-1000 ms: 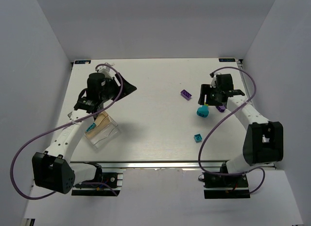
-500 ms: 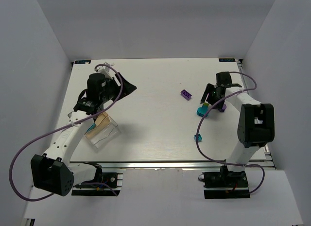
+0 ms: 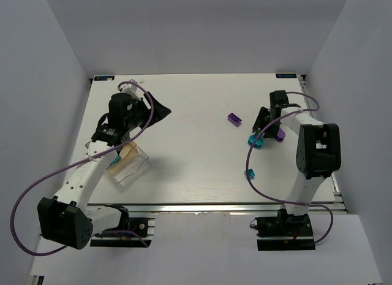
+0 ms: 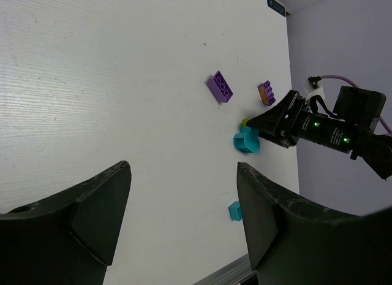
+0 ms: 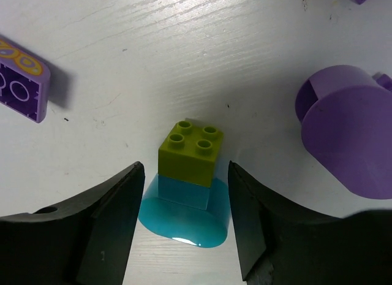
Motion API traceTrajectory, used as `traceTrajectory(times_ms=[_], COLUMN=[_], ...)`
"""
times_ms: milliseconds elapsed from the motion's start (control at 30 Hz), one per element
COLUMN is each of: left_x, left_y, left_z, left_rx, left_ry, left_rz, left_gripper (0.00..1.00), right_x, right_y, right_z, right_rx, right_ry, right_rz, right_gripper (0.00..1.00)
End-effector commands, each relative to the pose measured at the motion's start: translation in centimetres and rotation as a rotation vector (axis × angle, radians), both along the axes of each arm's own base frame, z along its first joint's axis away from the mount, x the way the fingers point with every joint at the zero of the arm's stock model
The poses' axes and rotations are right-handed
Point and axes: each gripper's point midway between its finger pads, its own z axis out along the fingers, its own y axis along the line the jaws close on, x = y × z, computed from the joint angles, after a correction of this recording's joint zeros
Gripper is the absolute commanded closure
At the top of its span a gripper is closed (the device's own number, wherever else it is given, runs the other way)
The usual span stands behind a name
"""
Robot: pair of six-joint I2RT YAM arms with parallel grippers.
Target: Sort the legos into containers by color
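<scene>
A lime green brick (image 5: 190,147) sits stacked on a rounded cyan brick (image 5: 184,214) on the table. My right gripper (image 5: 185,174) is open, one jaw on each side of this stack, not touching it. A rounded purple brick (image 5: 343,138) lies just right of it and a flat purple brick (image 5: 18,86) to the left. In the top view the right gripper (image 3: 262,127) is over the cyan brick (image 3: 255,140). My left gripper (image 3: 160,108) is open and empty, held above the table, far from the bricks. The clear container (image 3: 128,164) stands under the left arm.
A purple brick (image 3: 234,119) lies mid-table and a small cyan brick (image 3: 249,173) lies nearer the front edge. The left wrist view shows them too: the purple brick (image 4: 220,87) and the small cyan brick (image 4: 234,210). Purple cables loop beside both arms.
The right arm has folded in and its gripper has come down around the lime-and-cyan stack. The left arm has barely shifted.
</scene>
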Motion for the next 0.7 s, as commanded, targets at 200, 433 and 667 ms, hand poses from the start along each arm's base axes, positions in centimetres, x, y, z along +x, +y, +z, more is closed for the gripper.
traceTrajectory(times_ms=[200, 433, 667], left_x=[-0.7, -1.9, -3.9], left_y=[-0.2, -2.3, -6.7], left_z=[0.6, 0.6, 2.4], left_rx=[-0.010, -0.123, -0.274], left_ry=[-0.023, -0.051, -0.151], left_rz=[-0.017, -0.125, -0.311], left_gripper=[0.21, 0.15, 0.02], right_x=[1.8, 2.9, 3.7], right_y=[-0.3, 2.8, 8.3], right_z=[1.2, 5.4, 14.6], right_rx=[-0.010, 0.129, 0.315], right_ry=[-0.060, -0.186, -0.479], right_rz=[0.003, 0.155, 0.372], right_gripper=[0.55, 0.98, 1.00])
